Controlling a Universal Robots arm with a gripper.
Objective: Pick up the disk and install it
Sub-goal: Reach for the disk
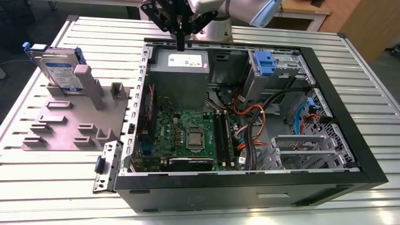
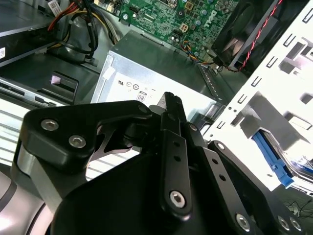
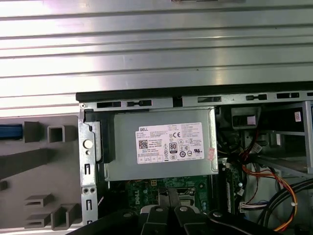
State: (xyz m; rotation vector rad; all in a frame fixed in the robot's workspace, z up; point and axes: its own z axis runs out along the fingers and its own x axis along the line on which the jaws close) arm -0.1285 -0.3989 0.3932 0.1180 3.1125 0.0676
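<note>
The disk [image 1: 61, 71], a silver drive with a white-and-blue label in a blue bracket, stands upright in a slot of the grey fixture [image 1: 69, 126] at the exterior view's left, outside the computer case. My gripper [image 1: 181, 46] hangs over the back rim of the case, above the grey power-supply box [image 1: 181, 70], well away from the disk. In the second wrist view the gripper [image 2: 169, 104] has its black fingers pressed together with nothing between them. The first wrist view looks down on the power-supply box [image 3: 164, 144].
The open black computer case [image 1: 331, 93] takes up most of the slatted table. Inside lie the green motherboard [image 1: 187, 136], cable bundles [image 1: 256, 117] and a metal drive bay with a blue latch [image 1: 265, 63]. A loose bracket [image 1: 105, 166] lies beside the case.
</note>
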